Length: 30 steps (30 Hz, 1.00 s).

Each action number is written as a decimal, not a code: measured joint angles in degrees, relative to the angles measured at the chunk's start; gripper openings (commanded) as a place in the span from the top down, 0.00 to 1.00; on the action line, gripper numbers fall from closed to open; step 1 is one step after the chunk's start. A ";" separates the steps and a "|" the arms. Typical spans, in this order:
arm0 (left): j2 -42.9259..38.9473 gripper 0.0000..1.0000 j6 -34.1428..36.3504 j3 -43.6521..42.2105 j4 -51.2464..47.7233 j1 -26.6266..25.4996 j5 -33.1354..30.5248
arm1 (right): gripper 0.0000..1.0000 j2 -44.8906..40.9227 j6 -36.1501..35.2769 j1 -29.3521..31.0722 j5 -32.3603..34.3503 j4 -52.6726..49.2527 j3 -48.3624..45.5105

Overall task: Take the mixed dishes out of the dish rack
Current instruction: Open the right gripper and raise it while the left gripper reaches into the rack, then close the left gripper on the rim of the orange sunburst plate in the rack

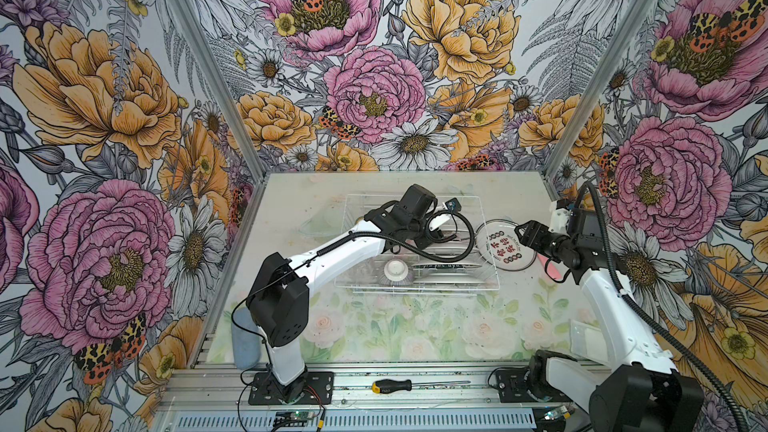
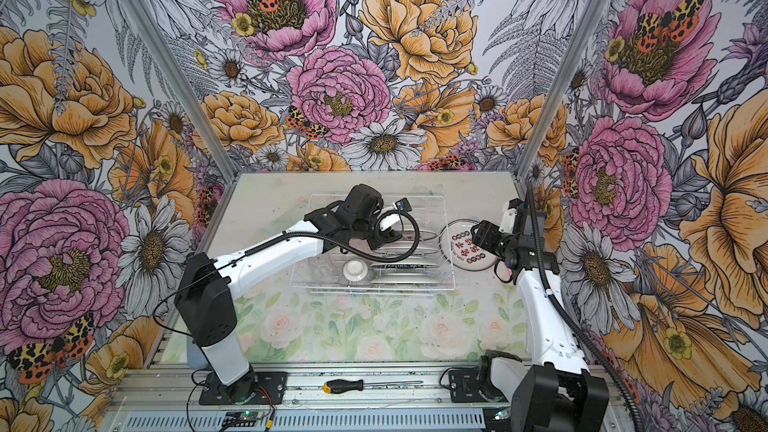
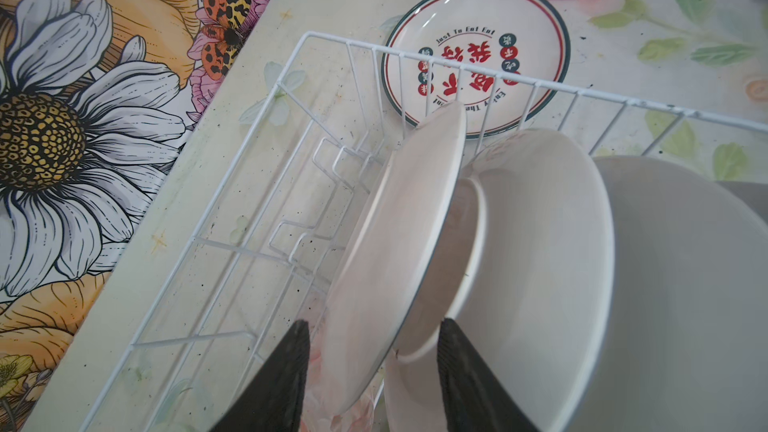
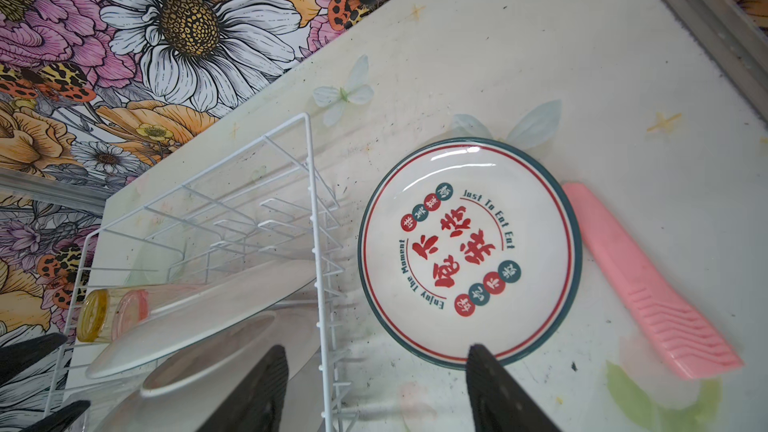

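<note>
Left end effector [image 3: 374,324]: reaching into the dish rack [image 3: 415,54], fingers apart on either side of the nearest standing plate [image 3: 399,222] at its rim. Can't tell if they're actually pressing on it.
Right end effector [image 4: 378,349]: fingers wide apart and holding nothing, hovering over the right part of the flat plate [image 4: 469,251].
Edges/room: the flat plate lies on the counter [image 1: 374,326] just outside the rack's right side, with a pink plastic piece [image 4: 652,284] right up against its other side. There's a big stretch of counter in front of the rack.
Only the right wrist view shows: clear glassware with an amber end [image 4: 93,315] and pink further in, lying on its side in the rack.
Only the top views show: upside-down bowl [image 1: 397,272], white base up, near the rack's front edge.
Orientation: the racked plates stand on edge and lean, with rims running left-right in both top views. The flat plate is print-up.
</note>
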 measured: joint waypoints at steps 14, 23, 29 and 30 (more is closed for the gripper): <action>9.84 0.65 5.84 8.37 -4.42 -0.57 -4.37 | 0.30 -1.03 -0.90 0.04 -1.01 0.02 0.00; 11.19 0.81 9.73 11.19 -4.87 -0.74 -7.67 | 0.30 -1.01 -1.05 0.04 -1.92 0.02 0.00; 11.69 0.83 11.69 11.78 -3.96 -1.03 -9.57 | 0.30 -0.94 -1.07 0.04 -2.05 0.07 0.00; 11.69 0.85 11.96 11.78 -3.76 -1.05 -9.84 | 0.30 -0.92 -1.07 0.04 -2.16 0.07 0.00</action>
